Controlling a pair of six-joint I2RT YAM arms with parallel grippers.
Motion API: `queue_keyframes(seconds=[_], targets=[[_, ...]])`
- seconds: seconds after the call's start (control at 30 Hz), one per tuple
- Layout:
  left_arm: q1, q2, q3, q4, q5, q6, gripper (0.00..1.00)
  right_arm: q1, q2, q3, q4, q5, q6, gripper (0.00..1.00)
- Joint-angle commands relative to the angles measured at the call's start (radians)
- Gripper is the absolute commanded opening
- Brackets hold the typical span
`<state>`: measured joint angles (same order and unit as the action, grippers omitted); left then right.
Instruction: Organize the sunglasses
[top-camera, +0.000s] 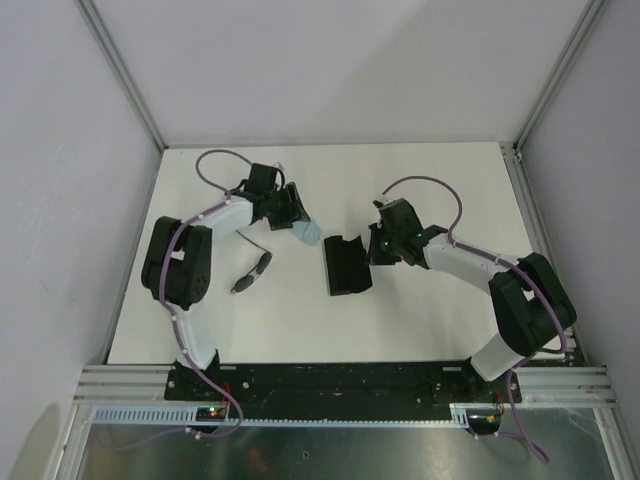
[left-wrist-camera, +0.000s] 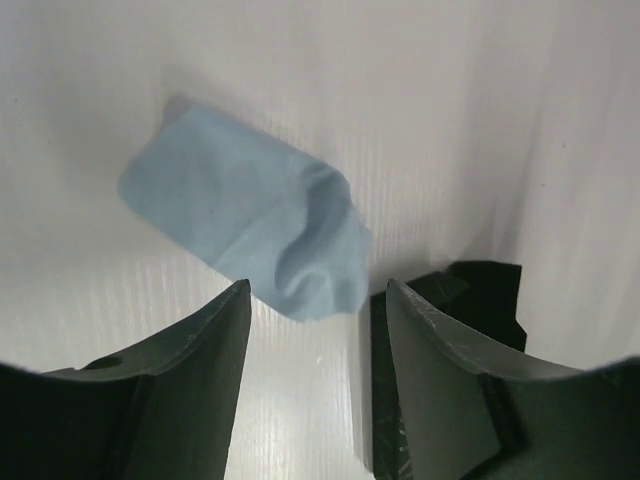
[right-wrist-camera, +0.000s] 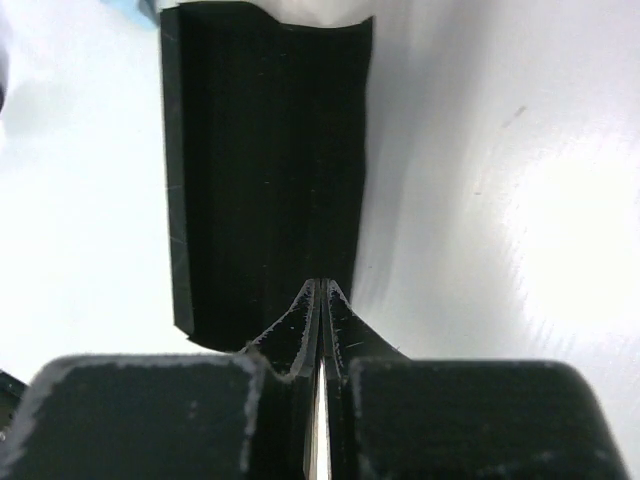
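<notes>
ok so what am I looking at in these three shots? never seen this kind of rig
It's two black-and-white robot arms, the left arm and the right arm, bolted at the near edge of a white table. The wide picture comes from a fixed camera above and behind them. The other two come from a camera on each wrist, looking past its own fingers.

On the table are a small dark-framed pair of sunglasses, a black rectangular case and a light blue folded cloth.

The left tool is open at the cloth's near corner and grips nothing. The right tool is shut, its tip at the case's edge, with nothing visibly held.
</notes>
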<state>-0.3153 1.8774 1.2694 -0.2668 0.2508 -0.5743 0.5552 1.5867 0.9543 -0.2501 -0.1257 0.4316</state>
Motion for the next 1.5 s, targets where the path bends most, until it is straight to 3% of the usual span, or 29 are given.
queue_keyframes(seconds=[0.0,0.2,0.37,0.5,0.57,0.77,1.13,1.33,1.47], targets=[[0.007,0.070,0.078,-0.007,-0.024,0.023,0.60,0.040,0.000,0.047,-0.002,-0.018,-0.007,0.00],[0.024,0.157,0.139,-0.030,-0.039,0.035,0.54,0.063,0.096,0.064,0.045,-0.032,0.009,0.00],[0.036,0.228,0.196,-0.052,-0.019,0.042,0.33,0.035,0.190,0.083,0.063,-0.024,0.007,0.00],[0.039,0.267,0.235,-0.063,0.002,0.044,0.07,-0.027,0.239,0.093,0.074,-0.038,-0.013,0.00],[0.038,0.273,0.243,-0.064,0.010,0.046,0.02,-0.061,0.256,0.103,0.073,-0.044,-0.028,0.00],[0.013,0.240,0.198,-0.064,0.035,0.051,0.00,-0.170,0.308,0.161,0.030,-0.037,-0.090,0.00],[-0.054,0.058,-0.073,-0.053,0.006,0.042,0.00,-0.292,0.317,0.319,-0.086,-0.001,-0.119,0.00],[-0.136,-0.058,-0.214,-0.024,-0.024,0.003,0.00,-0.278,0.180,0.365,-0.163,0.009,-0.152,0.19],[-0.185,-0.191,-0.257,-0.024,-0.024,-0.022,0.00,-0.211,0.078,0.361,-0.233,0.052,-0.172,0.23]])
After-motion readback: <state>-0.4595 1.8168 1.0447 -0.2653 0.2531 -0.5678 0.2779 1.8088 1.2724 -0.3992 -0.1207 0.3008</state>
